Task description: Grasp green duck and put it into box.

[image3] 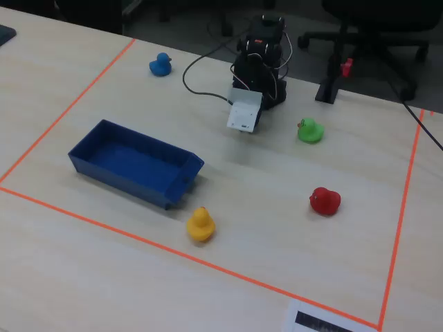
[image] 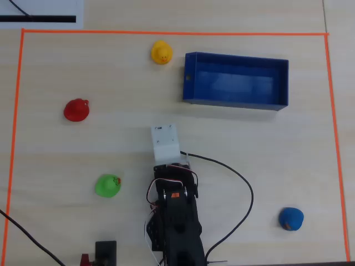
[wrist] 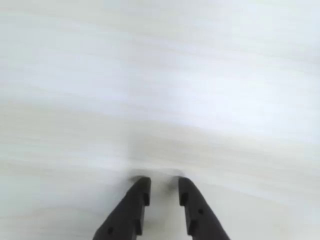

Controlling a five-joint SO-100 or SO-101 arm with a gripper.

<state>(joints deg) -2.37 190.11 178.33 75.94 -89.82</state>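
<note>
Table: pale wood-grain top w/ an orange tape line marking a big rectangle; everything sits inside it.

Box: blue, low walls, upper right in overhead view, nothing in it. In fixed view it lies at left.

Arm: black, folded compact over its base at bottom centre of overhead view, white wrist block pointing up-frame toward mid-table. Black cable loops off to its right. In fixed view the arm sits at the far edge, wrist tilted down at the table.

Gripper: only wrist view shows the tips. Two black fingers enter from the bottom edge, narrow gap betw. them, nothing in the gap, bare table beneath. Tips close to the surface; touching or not, can't tell.

Ducks, all apart from the arm and from each other:
- Green duck: on the table just left of the arm in overhead view, lower left, well apart from box. In fixed view, right of the wrist.
- Red duck: left side, above the green one.
- Yellow duck: top centre, just left of box.
- Blue duck: lower right.
</note>
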